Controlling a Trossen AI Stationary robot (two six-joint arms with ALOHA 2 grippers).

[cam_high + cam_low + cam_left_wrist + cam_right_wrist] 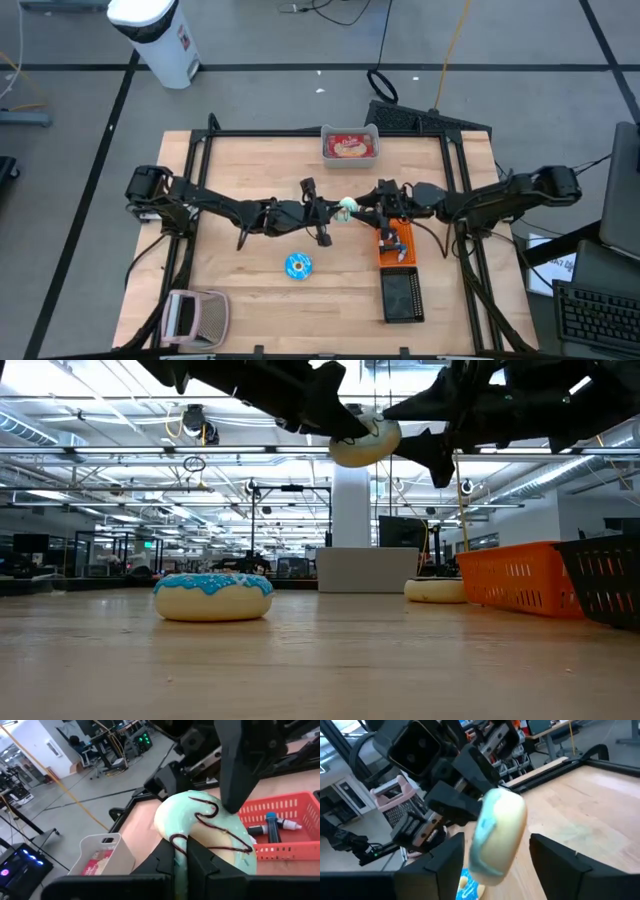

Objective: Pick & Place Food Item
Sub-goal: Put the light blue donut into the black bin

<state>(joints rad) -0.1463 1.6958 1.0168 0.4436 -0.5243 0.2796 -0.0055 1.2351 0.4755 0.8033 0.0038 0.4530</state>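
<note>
While the left tool pinches the mint-iced donut by its rim, held in the air above the tabletop, the right tool stands wide with a finger on either side of it, not gripping. If the left lets go before the right closes, the donut would likely drop. Just beyond the right tool sits an orange basket holding bottles; below the left, a blue-iced donut. Farther off lies a grey bin.
</note>
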